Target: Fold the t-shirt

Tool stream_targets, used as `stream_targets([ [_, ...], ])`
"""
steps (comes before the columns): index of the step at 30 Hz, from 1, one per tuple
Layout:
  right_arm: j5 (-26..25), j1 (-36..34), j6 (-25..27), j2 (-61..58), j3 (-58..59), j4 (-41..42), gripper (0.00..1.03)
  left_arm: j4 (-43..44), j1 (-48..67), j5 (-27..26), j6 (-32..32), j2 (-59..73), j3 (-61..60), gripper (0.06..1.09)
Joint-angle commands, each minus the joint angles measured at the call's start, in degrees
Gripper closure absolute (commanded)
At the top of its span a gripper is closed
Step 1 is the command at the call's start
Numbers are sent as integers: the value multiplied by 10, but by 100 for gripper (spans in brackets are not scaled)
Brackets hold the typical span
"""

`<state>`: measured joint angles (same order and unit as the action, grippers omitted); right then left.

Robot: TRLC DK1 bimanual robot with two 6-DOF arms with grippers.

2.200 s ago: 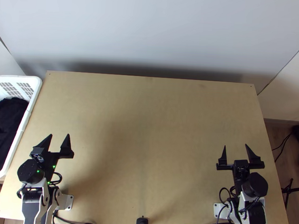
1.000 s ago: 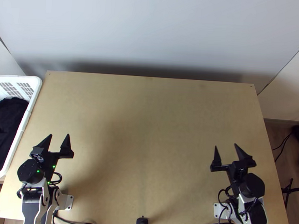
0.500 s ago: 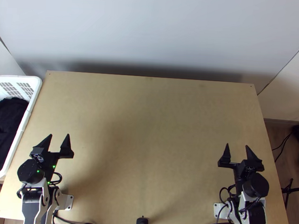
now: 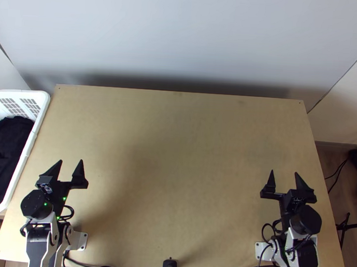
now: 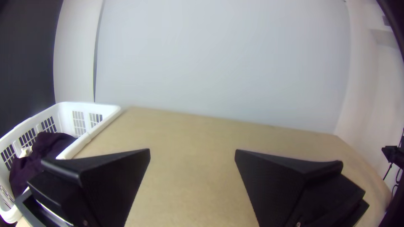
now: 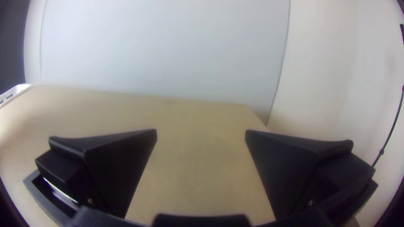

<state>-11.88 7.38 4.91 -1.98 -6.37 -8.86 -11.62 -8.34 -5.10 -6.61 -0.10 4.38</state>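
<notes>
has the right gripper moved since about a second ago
Yes, the right gripper has turned slightly, but stayed in about the same place in the top view.

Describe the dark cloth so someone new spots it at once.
Find the wooden table, then the white slotted basket at its left edge in the top view. The dark cloth lies bunched inside. Its soft creases set it apart from the pale basket around it and the rigid black left hand nearby.
</notes>
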Motion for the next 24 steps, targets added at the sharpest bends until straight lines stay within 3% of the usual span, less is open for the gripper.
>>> stream_targets([
  [1,-1,41,30,-74,-56,13,5,0,1,0,0,0,0,10],
  [5,-1,47,-29,-249,-168,-35,5,-2,3,20,1,0,0,10],
  [9,-2,48,-89,-415,-322,-151,5,-4,-21,32,23,0,1,10],
  [12,-2,65,-93,-508,-415,-234,5,-4,-48,32,23,0,0,10],
  [15,-2,87,-106,-544,-471,-285,5,-2,-53,40,33,0,1,10],
  [20,-2,144,-186,-580,-533,-360,5,3,-52,41,30,0,1,10],
  [22,-1,151,-226,-610,-552,-410,5,10,-47,41,-4,-1,4,10],
  [24,35,140,-236,-617,-552,-440,5,1,-58,42,-22,0,2,10],
])
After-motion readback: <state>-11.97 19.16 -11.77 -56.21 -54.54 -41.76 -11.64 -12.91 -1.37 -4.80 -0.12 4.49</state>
